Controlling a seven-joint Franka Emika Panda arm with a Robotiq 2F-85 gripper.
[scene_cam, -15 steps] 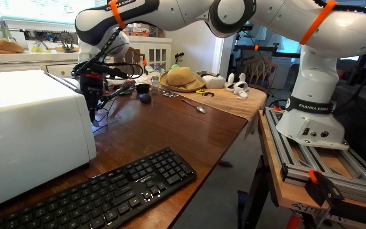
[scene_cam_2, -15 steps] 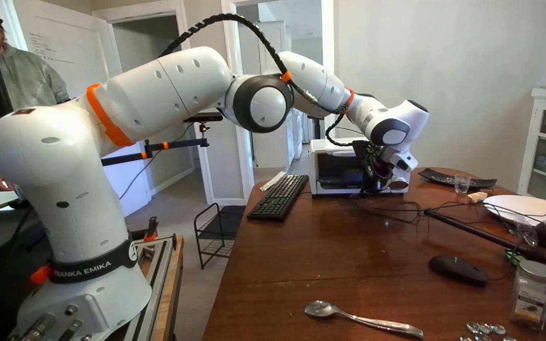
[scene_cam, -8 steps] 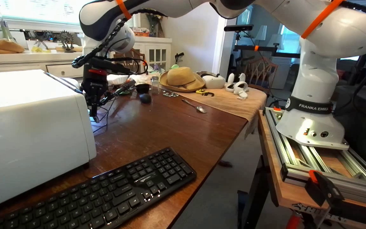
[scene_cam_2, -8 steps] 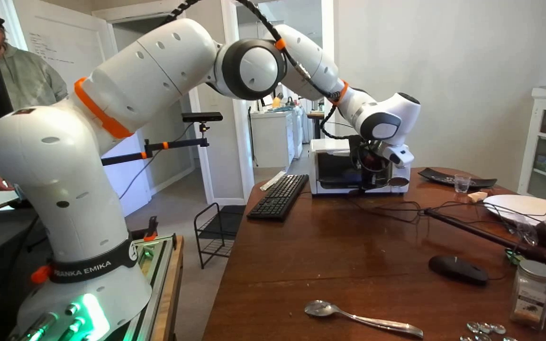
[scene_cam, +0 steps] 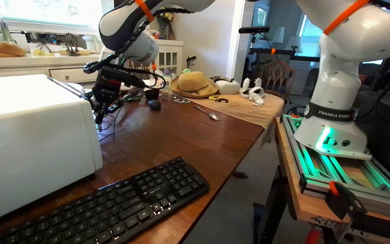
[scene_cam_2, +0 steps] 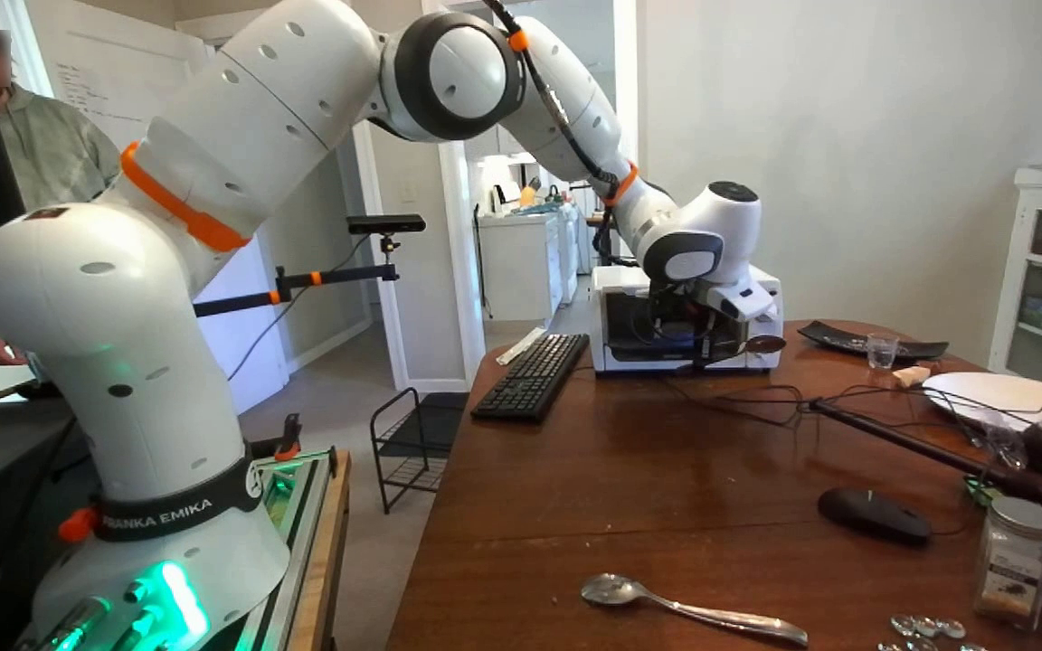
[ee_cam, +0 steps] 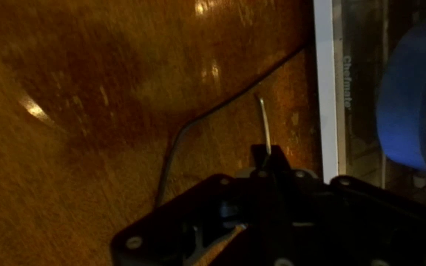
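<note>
Brown, glossy wood forms the tabletop (scene_cam: 168,139), with a bright window (scene_cam: 39,13) beyond it. The gripper (ee_cam: 268,157) is clenched on a slim metal utensil (ee_cam: 265,123), which points to twelve o'clock in the wrist view; there the white toaster oven (ee_cam: 326,88) stands beside it at three o'clock, and a black cable (ee_cam: 216,108) curves from one round to eight. From the gripper in an exterior view, the keyboard (scene_cam: 154,193) lies at five o'clock, a loose spoon (scene_cam: 212,115) at three. Room to move widens at four, out to the table's edge (scene_cam: 225,178).
</note>
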